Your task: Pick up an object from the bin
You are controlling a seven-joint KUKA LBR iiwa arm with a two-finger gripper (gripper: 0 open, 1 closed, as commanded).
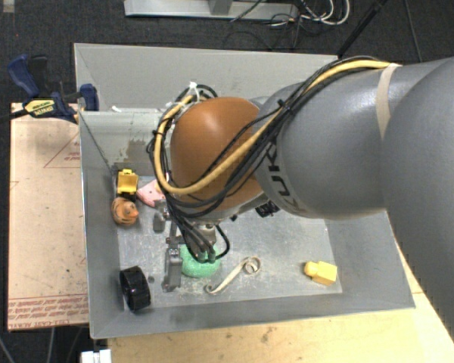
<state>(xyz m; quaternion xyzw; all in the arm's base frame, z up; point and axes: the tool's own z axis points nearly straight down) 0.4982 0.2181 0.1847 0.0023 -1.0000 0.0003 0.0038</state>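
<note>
Several small things lie on the floor of the grey metal bin [284, 237], and none is lifted yet as far as I can see. The gripper [178, 269] is low at the front, right against a mint-green rounded lump [200, 267] that looks soft. Open or closed, I cannot tell, so no grasp is confirmed and the lift looks to be left. Just right of the lump is a pale curled hook-shaped strip [234, 273], and well right a glossy yellow plastic block [320, 271]. Front left sits a matte black ribbed wheel [135, 288]. Further back are a brown rounded figure [125, 212], a boxy yellow toy [126, 181] and a smooth pink piece [149, 194].
</note>
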